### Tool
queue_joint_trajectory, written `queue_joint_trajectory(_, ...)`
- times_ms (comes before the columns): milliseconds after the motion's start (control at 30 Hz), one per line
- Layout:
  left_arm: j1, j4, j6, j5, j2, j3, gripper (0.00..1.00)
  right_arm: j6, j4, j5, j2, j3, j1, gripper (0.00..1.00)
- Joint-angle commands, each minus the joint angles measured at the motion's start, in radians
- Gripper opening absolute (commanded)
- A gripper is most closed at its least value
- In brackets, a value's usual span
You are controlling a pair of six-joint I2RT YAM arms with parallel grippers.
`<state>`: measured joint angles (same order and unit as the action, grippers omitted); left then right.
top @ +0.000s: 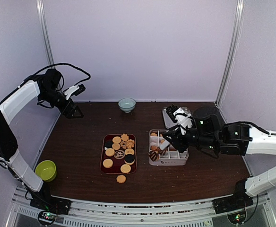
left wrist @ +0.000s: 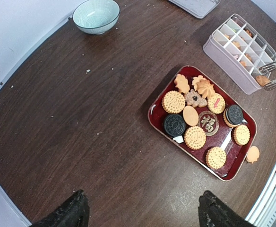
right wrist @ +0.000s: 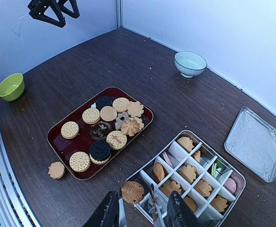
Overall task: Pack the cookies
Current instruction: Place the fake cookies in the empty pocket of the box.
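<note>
Cookies [top: 119,150] lie on a dark red tray [top: 103,163]: round golden ones, two black ones and flower shapes, also in the right wrist view [right wrist: 109,123] and the left wrist view [left wrist: 194,137]. A white divided box [top: 168,161] right of the tray holds several golden leaf-shaped cookies [right wrist: 189,172] plus pink and green pieces. My right gripper [right wrist: 135,195] is partly open at a brown round cookie [right wrist: 132,192] over the box's near-left corner. One golden cookie [top: 121,178] lies loose on the table by the tray. My left gripper [left wrist: 145,210] is open and empty, raised at the far left [top: 74,109].
A light blue bowl [top: 126,104] stands at the back centre. A green bowl [top: 46,170] stands at the left edge. A grey lid [right wrist: 254,144] lies behind the box. White walls enclose the table on three sides.
</note>
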<state>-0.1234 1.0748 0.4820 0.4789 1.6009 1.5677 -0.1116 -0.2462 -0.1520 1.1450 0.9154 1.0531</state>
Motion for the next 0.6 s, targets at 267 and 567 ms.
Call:
queue_joint_trajectory(267,0.004,0.008,0.018,0.024,-0.01,0.02,0.82,0.046,-0.008,-0.061,-0.024,0.068,-0.005,0.32)
queue_joint_trajectory(567,0.004,0.008,0.018,0.029,-0.016,0.02,0.82,0.062,0.006,-0.049,-0.002,0.098,-0.006,0.25)
